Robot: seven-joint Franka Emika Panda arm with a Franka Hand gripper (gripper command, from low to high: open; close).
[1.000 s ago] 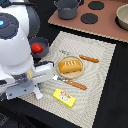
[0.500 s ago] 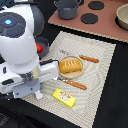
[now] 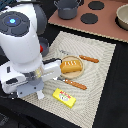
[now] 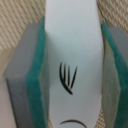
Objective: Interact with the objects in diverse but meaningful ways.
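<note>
Clamping the white fish-shaped piece (image 4: pixel 70 60) between its green pads (image 4: pixel 35 75), the tool (image 4: pixel 70 70) has one toy in hand above the woven mat (image 3: pixel 100 55). Bread loaf (image 3: pixel 71 65) and butter block (image 3: pixel 64 97) lie untouched. Since a second ago, the arm has swung slightly.

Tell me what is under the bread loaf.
The bread loaf sits on a plate, of which only a rim shows around it, on the woven placemat. The plate's middle is covered by the loaf, so nothing there can be seen.
</note>
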